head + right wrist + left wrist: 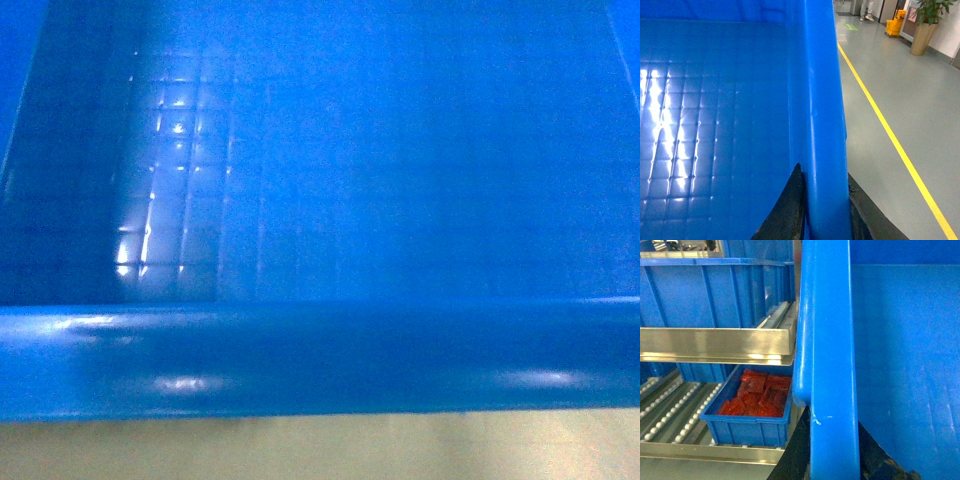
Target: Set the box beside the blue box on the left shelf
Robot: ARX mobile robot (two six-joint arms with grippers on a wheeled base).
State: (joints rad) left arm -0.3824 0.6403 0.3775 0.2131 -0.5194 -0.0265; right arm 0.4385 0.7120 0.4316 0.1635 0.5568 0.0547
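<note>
Blue crate held by both rims beside the roller shelves.

At far left, metal roller shelves (pixel 715 342) carry a blue box (pixel 715 295) above and a small blue bin (pixel 747 422) of red packets below. The left tool (pixel 832 460) clamps the box (pixel 330 200) by its left rim, close beside the shelf. Its gridded floor fills the head view. The right tool (pixel 825 215) pinches the right rim, above grey floor (pixel 890 100) with a yellow line (pixel 890 140).

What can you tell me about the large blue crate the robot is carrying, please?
The crate is glossy blue plastic, open-topped and empty, with a thick rolled rim and grid-embossed floor. The left gripper clamps its left rim, the right gripper its right rim, dark fingers either side of each wall. It is held beside a roller shelf rack.
</note>
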